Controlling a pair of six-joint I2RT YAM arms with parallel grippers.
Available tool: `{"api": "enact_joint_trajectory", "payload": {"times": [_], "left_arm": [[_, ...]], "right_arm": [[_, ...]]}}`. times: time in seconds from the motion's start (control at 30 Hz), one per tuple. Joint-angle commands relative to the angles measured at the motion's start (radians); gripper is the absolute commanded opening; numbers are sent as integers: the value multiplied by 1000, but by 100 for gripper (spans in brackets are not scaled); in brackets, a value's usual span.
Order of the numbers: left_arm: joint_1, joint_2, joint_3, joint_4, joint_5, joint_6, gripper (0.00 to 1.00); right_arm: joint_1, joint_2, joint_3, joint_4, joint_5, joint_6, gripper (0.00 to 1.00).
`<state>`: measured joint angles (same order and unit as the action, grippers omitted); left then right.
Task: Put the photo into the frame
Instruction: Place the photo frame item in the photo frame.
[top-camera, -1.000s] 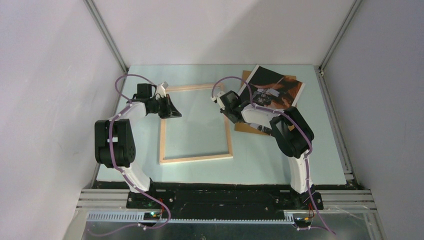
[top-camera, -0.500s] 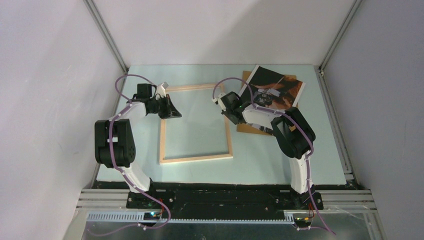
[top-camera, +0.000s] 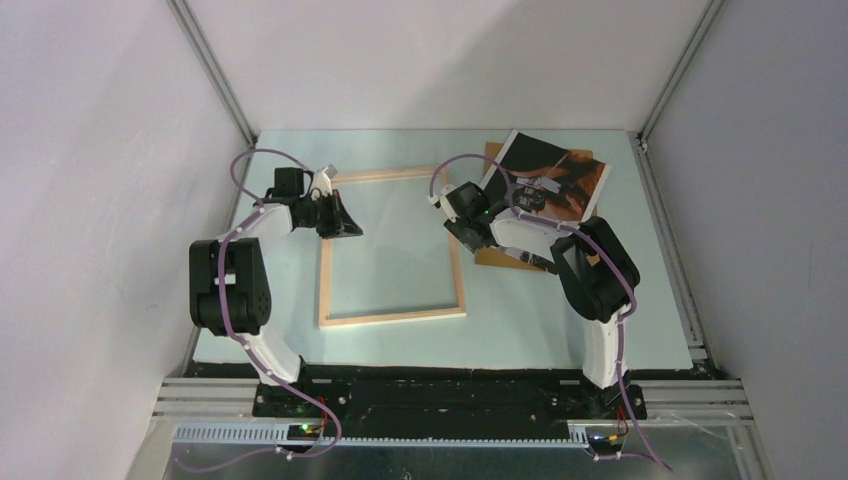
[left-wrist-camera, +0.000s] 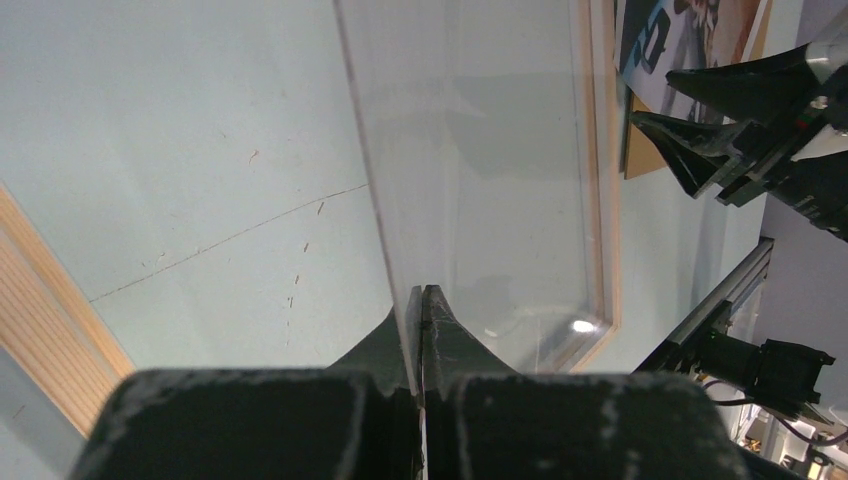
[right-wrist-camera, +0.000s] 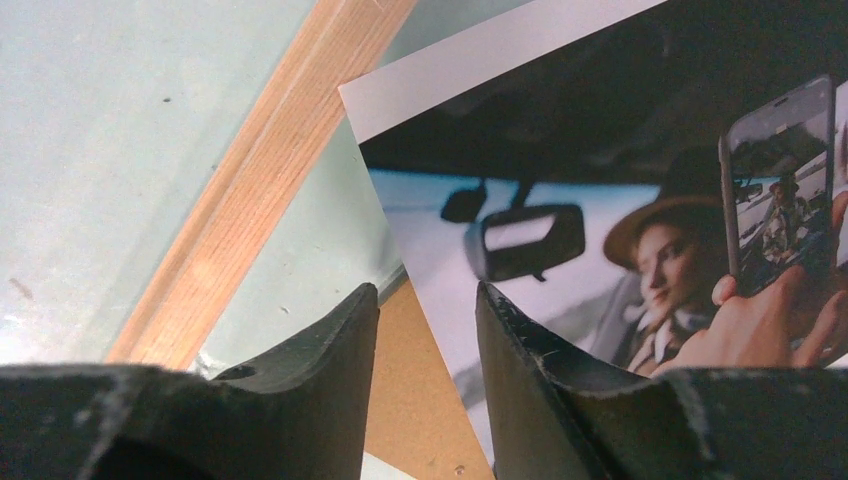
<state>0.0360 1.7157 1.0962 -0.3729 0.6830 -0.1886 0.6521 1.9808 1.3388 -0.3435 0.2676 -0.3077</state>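
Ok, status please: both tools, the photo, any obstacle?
Left tool shut on clear transparent pane. Right tool open over dark white-bordered paper photo, lying on brown board. Pale wooden frame without photo; pane above it.

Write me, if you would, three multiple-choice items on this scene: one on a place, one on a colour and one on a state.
1. The photo lies: A on the board, right of the frame; B inside the frame; C against the back wall.
2. The frame's upward face is: A black; B pale wood; C red.
3. The left gripper is: A wide open; B shut on the photo; C shut on a clear pane.

Key: 1 A, the print rests on the brown board beyond the frame's right bar. 2 B, its bars show light wood grain. 3 C, the left wrist view shows it pinching the pane's edge.
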Motion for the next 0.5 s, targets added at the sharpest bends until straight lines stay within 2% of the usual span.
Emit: {"api": "enact_joint_trajectory", "payload": {"times": [0.0, 0.2, 0.47], "left_arm": [[7, -27, 29, -17, -36, 66, 0], [9, -27, 29, -17, -41, 68, 0], [9, -21, 23, -17, -49, 67, 0]], "right_arm": [[-2, -84, 0, -20, -38, 24, 47], [-24, -126, 0, -40, -110, 69, 51], [-102, -121, 36, -60, -351, 205, 48]]}}
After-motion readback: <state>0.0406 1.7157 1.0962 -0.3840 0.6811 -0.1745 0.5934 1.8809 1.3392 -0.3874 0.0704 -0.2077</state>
